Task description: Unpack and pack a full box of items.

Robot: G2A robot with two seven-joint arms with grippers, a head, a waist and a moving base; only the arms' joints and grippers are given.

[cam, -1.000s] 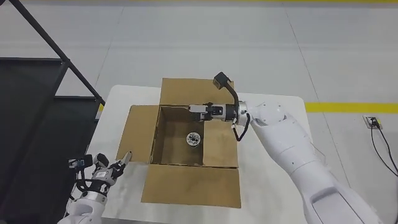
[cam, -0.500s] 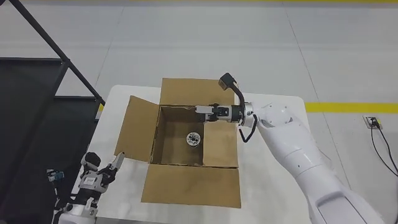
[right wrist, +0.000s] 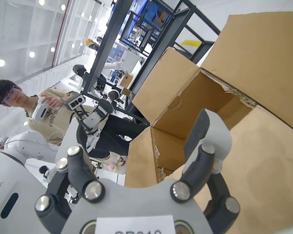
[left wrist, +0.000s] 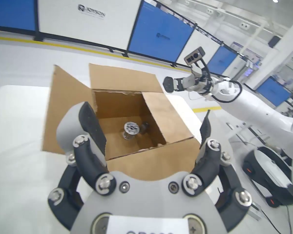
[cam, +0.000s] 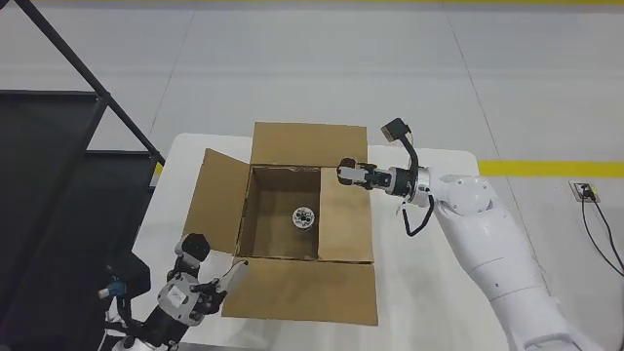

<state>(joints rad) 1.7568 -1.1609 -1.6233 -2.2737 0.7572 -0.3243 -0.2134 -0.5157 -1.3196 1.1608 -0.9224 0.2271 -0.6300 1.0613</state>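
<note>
Since a second ago the right tool (cam: 345,171) has drawn back from over the box (cam: 310,143) opening to its right edge, and the left tool (cam: 214,288) has come beside its near flap. Both stand wide, empty. One small round item (cam: 303,217) sits on the box floor. Unpacking seems in hand; next, a tool must descend inside and close on it.

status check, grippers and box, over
Left gripper open, beside near flap. Right gripper open, over right flap. One small jar inside cardboard box. Opening unblocked.
</note>
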